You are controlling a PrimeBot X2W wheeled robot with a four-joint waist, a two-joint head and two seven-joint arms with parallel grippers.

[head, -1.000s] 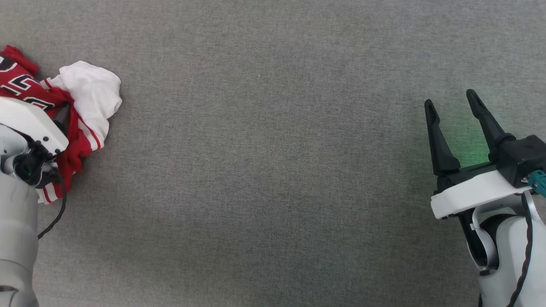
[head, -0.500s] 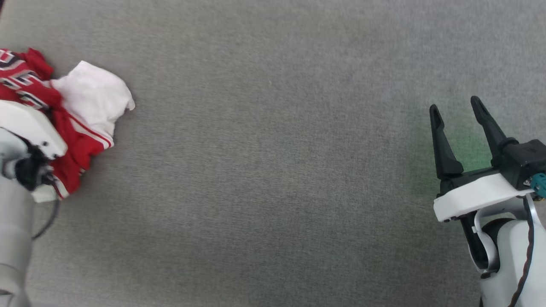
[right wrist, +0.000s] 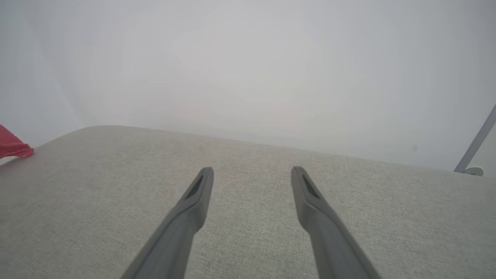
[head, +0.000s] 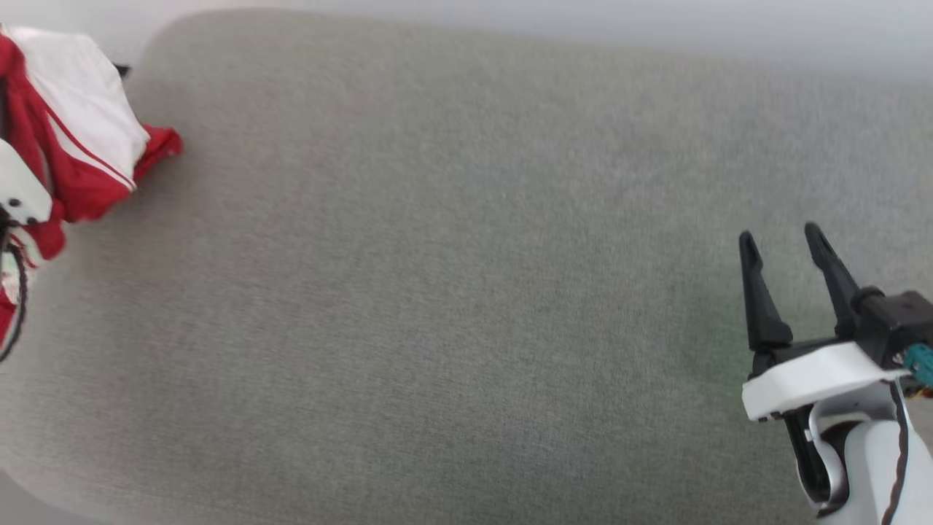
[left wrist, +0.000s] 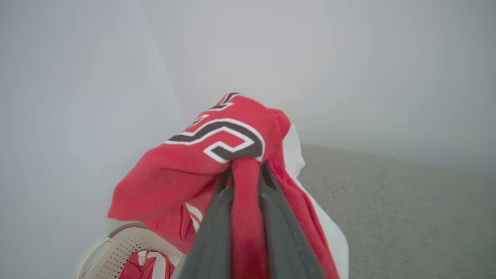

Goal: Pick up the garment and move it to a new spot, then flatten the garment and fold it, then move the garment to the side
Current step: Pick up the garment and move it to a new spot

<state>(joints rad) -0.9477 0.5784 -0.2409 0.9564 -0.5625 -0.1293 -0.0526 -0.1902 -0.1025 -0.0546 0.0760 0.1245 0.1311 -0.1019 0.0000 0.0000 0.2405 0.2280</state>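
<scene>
Beige basket (left wrist: pixel 128 242) near garment (left wrist: pixel 217 155) — grey fabric surface (head: pixel 466 292)

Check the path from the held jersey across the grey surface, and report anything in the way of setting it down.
Nothing visible blocks it. The left gripper is shut on the garment by the left end of the grey surface. The surface lies bare from there to the open right gripper at its right end.

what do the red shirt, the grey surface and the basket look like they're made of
The garment: soft matte knit cloth, probably jersey; it crumples and drapes in loose folds.
Grey surface: woven upholstery-like fabric, matte; a fine weave texture shows.
Basket: likely beige plastic, smooth; rows of small punched holes, though blurred.
</scene>
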